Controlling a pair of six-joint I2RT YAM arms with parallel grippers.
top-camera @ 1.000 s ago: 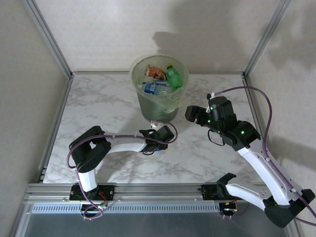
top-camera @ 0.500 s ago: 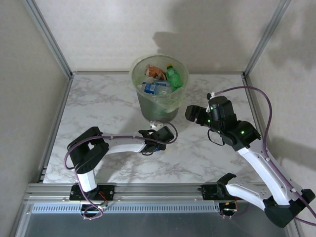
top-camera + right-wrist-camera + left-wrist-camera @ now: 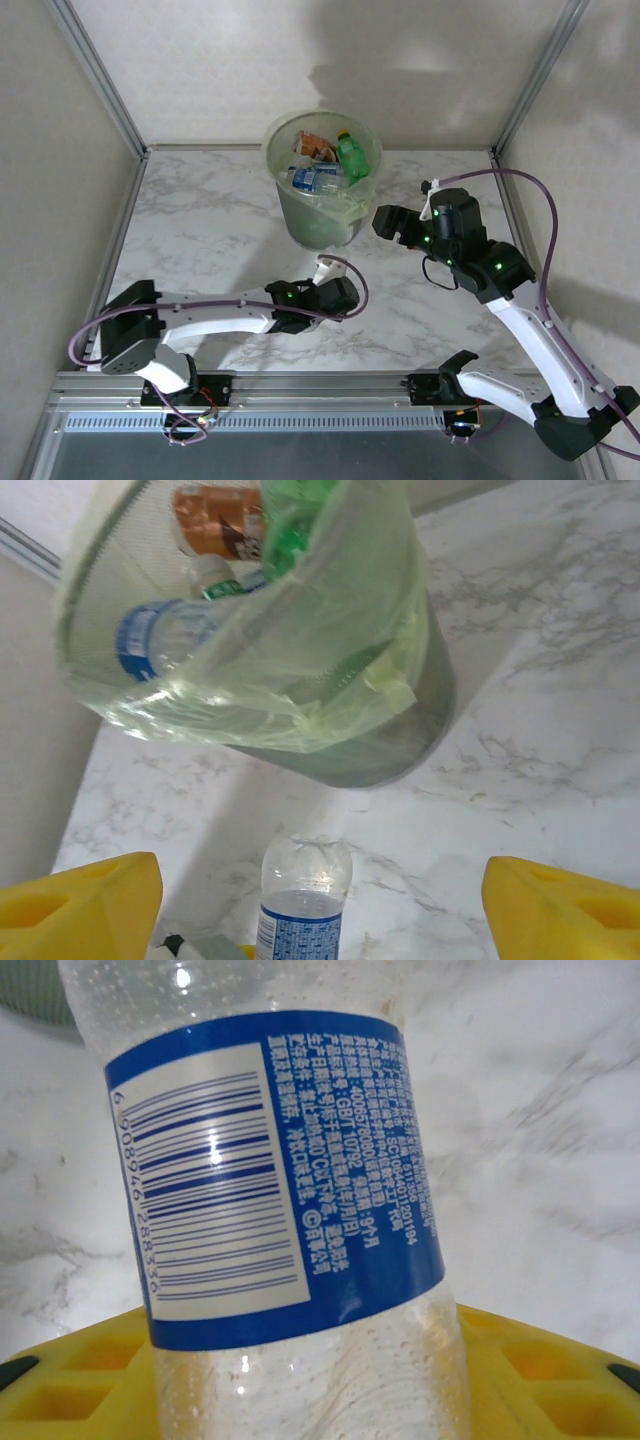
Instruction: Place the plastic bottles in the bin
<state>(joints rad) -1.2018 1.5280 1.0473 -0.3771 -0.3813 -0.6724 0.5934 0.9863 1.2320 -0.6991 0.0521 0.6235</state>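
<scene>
my left gripper [image 3: 335, 292] is clamped on a clear blue-label bottle [image 3: 270, 1180], long axis pointing roughly toward the bin [image 3: 315, 225] just beyond it. that arm is nearer. my right gripper [image 3: 388, 222] hangs open and empty beside the bin.

White-and-black arms [image 3: 220, 315], purple cables [image 3: 500, 172], yellow tool fingers [image 3: 80, 905]
</scene>
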